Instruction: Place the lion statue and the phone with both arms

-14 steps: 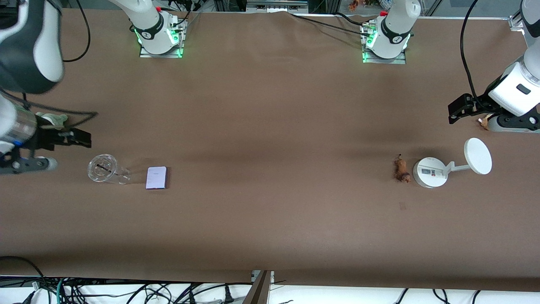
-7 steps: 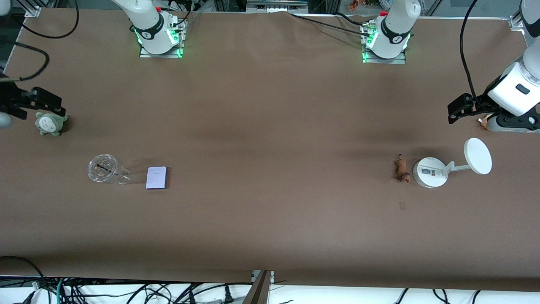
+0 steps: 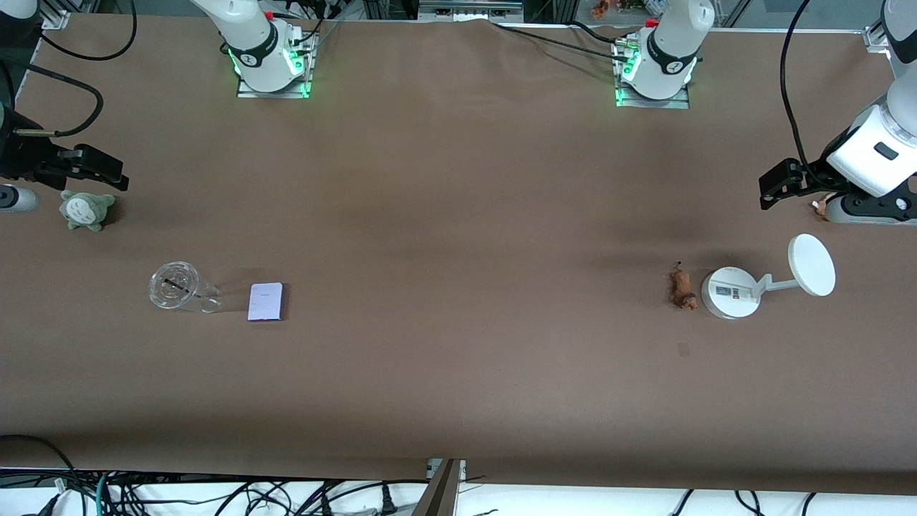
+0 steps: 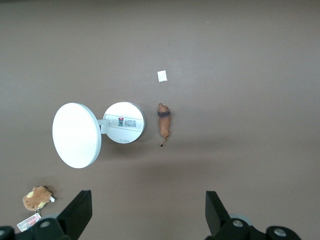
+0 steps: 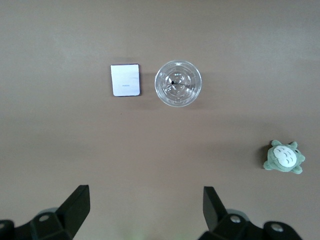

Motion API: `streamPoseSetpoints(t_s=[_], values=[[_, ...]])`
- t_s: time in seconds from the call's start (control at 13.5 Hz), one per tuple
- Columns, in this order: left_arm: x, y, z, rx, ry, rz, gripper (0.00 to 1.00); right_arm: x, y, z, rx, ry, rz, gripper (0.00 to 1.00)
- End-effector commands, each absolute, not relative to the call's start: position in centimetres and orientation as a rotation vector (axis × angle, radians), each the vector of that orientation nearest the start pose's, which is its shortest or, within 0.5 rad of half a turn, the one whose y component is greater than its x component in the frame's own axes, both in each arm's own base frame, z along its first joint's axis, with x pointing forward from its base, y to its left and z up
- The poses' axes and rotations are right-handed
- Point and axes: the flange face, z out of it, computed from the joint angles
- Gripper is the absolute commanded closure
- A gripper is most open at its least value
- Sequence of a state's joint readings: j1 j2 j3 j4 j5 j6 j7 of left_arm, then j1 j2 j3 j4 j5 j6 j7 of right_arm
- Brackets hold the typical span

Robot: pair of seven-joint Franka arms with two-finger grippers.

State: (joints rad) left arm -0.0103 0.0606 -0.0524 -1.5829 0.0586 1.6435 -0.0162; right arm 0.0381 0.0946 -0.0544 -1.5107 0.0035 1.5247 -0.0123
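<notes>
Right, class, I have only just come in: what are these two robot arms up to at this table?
Nothing is being held at this moment. The left pincer hangs open at the left arm's end of the table, with the lion statue lying untouched beside the white stand. The right pincer hangs open by the green plush toy at the right arm's end, while the phone lies flat next to a clear plastic cup. Neither task item has been picked up.
</notes>
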Motion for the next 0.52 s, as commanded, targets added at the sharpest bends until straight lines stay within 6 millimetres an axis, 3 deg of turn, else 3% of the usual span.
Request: streamPoseSetpoints(t_s=[0.0, 0.44], values=[[57.36, -3.16, 59.83, -3.096, 0.106, 0.003, 0.00, 57.75, -1.03, 60.00, -3.150, -0.014, 0.136, 0.00], [57.24, -3.50, 59.87, -3.096, 0.113, 0.009, 0.00, 57.81, -1.03, 59.92, -3.151, -0.012, 0.136, 0.00]])
